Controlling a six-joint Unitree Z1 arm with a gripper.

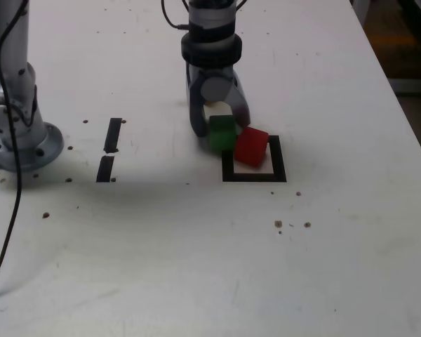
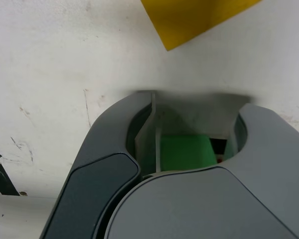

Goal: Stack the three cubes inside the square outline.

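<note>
My gripper (image 1: 221,128) stands low over the white table with its jaws on either side of the green cube (image 1: 222,133), and they look shut on it. In the wrist view the green cube (image 2: 185,152) sits between the grey fingers (image 2: 104,164). The red cube (image 1: 251,146) rests turned inside the square outline (image 1: 256,177) and touches the green cube's side. The yellow cube (image 2: 194,17) shows only in the wrist view, on the table just beyond the jaws. In the exterior view the arm hides it.
Two short black strips (image 1: 112,135) (image 1: 105,168) lie at the exterior view's left of the outline. A grey arm base (image 1: 17,137) with a black cable (image 1: 12,210) stands at the far left. The table's edge (image 1: 407,126) runs down the right.
</note>
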